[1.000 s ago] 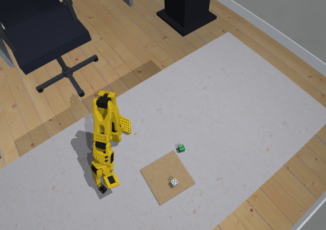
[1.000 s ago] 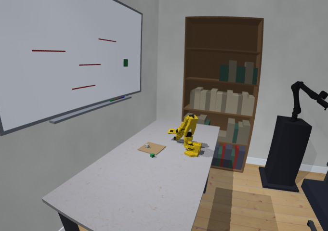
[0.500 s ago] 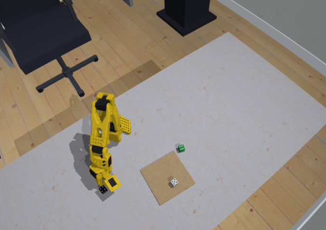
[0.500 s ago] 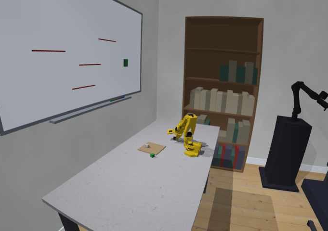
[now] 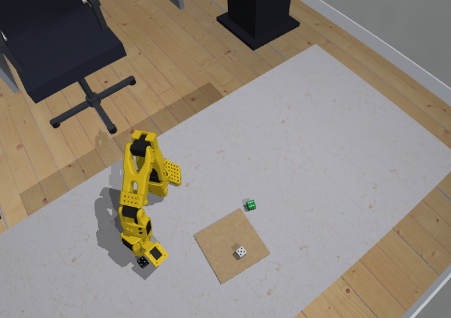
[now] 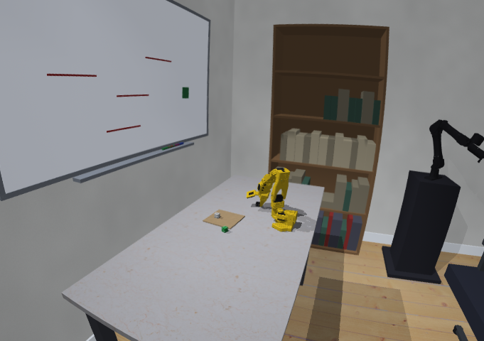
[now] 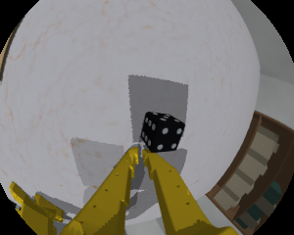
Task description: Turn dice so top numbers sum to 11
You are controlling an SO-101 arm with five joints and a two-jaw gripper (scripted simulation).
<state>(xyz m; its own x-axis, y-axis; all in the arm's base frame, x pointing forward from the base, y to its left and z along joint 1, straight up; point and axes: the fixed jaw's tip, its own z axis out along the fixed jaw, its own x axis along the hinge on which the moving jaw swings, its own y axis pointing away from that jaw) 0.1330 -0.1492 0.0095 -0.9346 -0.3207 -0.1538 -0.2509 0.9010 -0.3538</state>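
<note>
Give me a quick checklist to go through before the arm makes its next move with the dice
1. Gripper grasp: shut with nothing between its fingers; the black die sits just past the tips. Not ok.
2. Black die on the mat: it lies on the table, well off the mat. Not ok.
3. Green die on the mat: it sits on the table near the mat's far corner. Not ok.
4. White die on the mat: fully on it, flat. Ok.
5. Mat flat on the table: looks flat. Ok.
6. Top faces add up to 11: pips too small to read. Cannot tell.
</note>
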